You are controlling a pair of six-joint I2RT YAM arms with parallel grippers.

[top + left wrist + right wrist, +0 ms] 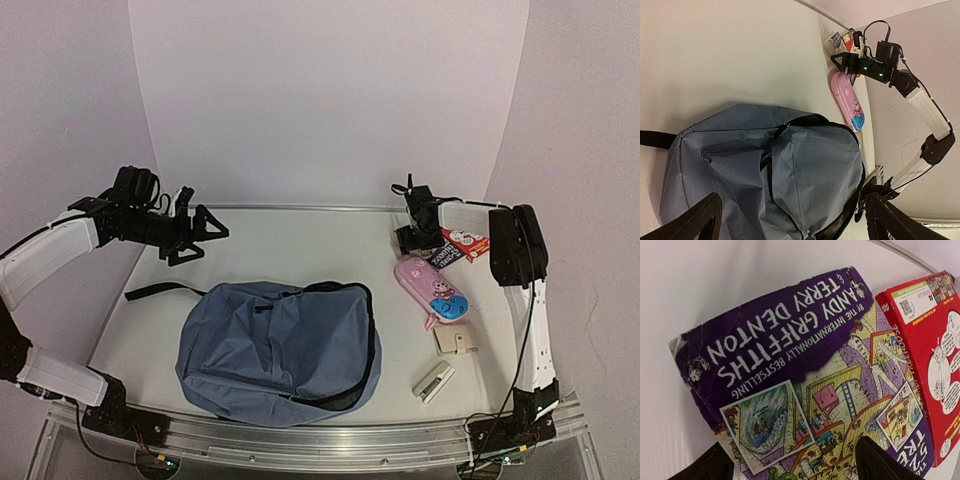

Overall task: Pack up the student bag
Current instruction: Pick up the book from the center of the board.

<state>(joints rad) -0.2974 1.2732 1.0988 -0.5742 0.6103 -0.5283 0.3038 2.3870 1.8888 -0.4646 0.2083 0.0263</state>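
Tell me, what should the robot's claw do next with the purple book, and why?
Probably lower the right claw a little and close it on the purple book. Its wrist view shows it open, straddling the book but not gripping it yet. The book lies outside the student bag, so it needs picking up first.

The student bag (pixel 280 350) sits in the lower centre of my overhead view, a large dusty-blue fabric backpack lying flat and slumped on the table (pixel 300 240). One black strap (pixel 160 290) trails out to its upper left. A black zipper curves along its right edge, gaping at the lower right to show dark lining. In my left wrist view the bag (pixel 765 185) fills the lower half.
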